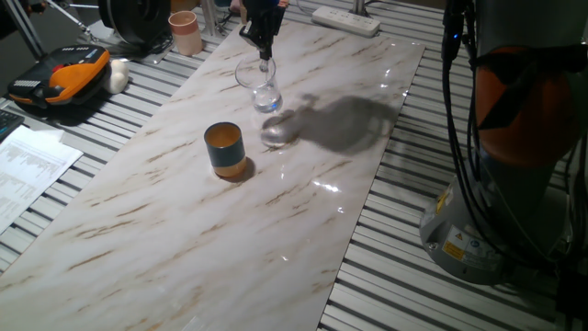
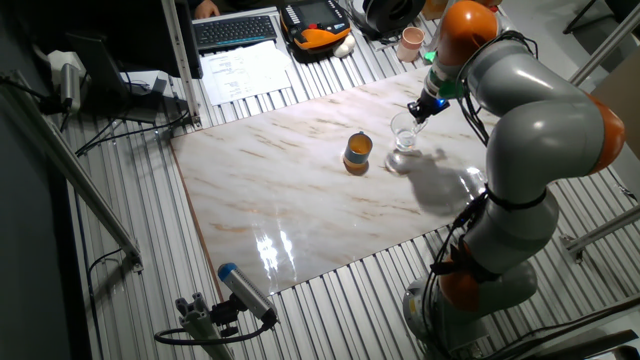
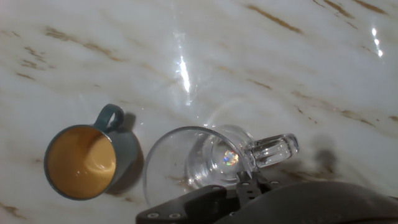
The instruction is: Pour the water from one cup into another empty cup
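Note:
My gripper (image 1: pixel 265 61) is shut on the rim of the clear glass cup (image 1: pixel 261 86), which hangs a little above the marble tabletop and leans slightly. In the hand view the glass cup (image 3: pixel 196 163) sits just ahead of the gripper (image 3: pixel 246 182), its handle pointing right. Any water in it is too faint to make out. The teal cup (image 1: pixel 224 149) stands upright on the table, to the left of the glass and nearer the camera. In the hand view the teal cup (image 3: pixel 83 161) shows an orange, empty-looking inside. In the other fixed view the glass cup (image 2: pixel 404 130) is right of the teal cup (image 2: pixel 358 152).
A pinkish-beige cup (image 1: pixel 186 33) stands at the far left corner, off the marble slab (image 1: pixel 184 239). A white power strip (image 1: pixel 345 18) lies at the far edge. An orange-black device (image 1: pixel 61 79) and papers (image 1: pixel 28 165) are on the left. The robot base (image 1: pixel 501 184) stands on the right.

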Tool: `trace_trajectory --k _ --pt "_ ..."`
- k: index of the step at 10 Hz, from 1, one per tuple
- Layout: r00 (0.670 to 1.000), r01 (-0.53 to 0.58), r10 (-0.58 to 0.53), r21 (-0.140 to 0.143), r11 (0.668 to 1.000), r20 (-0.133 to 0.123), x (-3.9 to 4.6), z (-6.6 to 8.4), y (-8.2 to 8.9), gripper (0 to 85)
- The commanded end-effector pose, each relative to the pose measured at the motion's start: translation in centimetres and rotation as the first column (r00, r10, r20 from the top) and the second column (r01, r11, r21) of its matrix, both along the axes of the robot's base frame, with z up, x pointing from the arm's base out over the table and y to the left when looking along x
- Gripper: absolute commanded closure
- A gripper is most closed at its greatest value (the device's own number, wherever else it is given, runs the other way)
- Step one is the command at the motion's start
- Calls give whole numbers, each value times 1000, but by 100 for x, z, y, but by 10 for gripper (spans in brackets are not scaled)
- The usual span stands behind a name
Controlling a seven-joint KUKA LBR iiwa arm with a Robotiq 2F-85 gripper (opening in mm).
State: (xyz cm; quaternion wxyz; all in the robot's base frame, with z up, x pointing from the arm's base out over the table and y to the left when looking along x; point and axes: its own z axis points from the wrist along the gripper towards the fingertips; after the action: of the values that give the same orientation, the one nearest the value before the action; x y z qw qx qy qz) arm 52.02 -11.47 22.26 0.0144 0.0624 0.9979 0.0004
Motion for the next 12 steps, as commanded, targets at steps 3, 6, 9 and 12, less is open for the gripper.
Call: trace_trajectory --k 3,6,9,12 --pt "1000 12 -12 9 1000 6 -31 -25 62 850" --pt "1000 20 -20 12 1000 6 -80 -28 130 850" --pt "1000 18 -18 11 1000 3 -122 -32 181 850" --pt "999 34 -34 11 999 6 -199 -55 275 850"
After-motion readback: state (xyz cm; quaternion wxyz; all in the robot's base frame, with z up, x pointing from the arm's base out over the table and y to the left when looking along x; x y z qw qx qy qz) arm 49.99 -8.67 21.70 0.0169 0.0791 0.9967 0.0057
